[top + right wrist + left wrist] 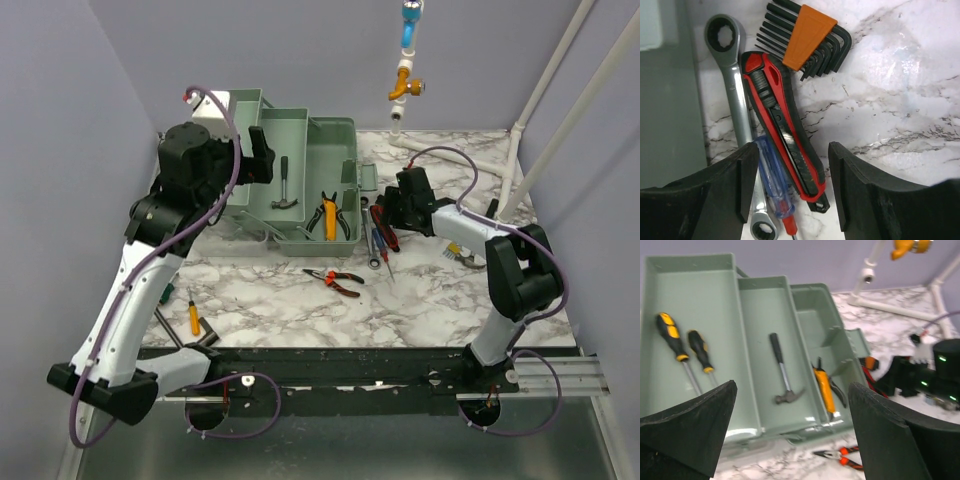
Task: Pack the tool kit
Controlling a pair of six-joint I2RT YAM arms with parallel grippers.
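Observation:
The green toolbox stands open at the back left. It holds a hammer, yellow pliers and two yellow-black screwdrivers. My left gripper is open and empty, high above the box's front edge. My right gripper is open, low over a red utility knife and a blue screwdriver, with its fingers on either side of them. A ratchet wrench and an orange hex key set lie beside them. Orange-handled pliers lie on the table in front of the box.
A yellow screwdriver lies near the table's front left edge. White pipes run along the back right, and a blue and yellow fitting hangs above. A small item lies by the right arm.

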